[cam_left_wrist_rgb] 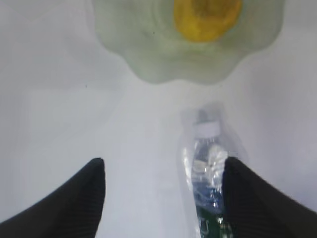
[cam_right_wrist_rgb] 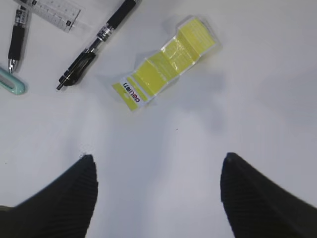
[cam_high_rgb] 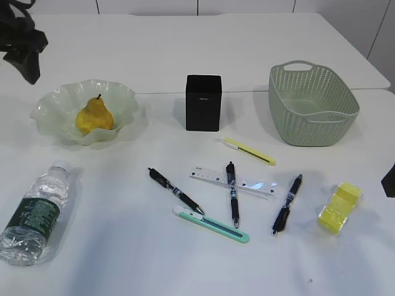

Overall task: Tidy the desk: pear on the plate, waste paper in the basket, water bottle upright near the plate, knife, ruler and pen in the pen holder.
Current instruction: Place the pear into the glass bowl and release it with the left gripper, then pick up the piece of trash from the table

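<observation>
I count three pens point(cam_high_rgb: 175, 190), two knives point(cam_high_rgb: 212, 224), one ruler point(cam_high_rgb: 232, 180), one pear point(cam_high_rgb: 94, 116), one bottle point(cam_high_rgb: 36, 213), one basket point(cam_high_rgb: 311, 103).

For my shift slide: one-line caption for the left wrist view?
Open left claw above the lying water bottle, pear already on the plate.

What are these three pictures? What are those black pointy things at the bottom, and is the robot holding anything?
It is a robot with two arms. One camera looks across the table; the other two ride on its wrists. The black points are its fingers, open and holding nothing. The left gripper hangs over a water bottle lying down, near a plate with a pear. The right gripper hangs near yellow waste paper. Pens, a ruler, a pen holder and a basket are there too.
</observation>
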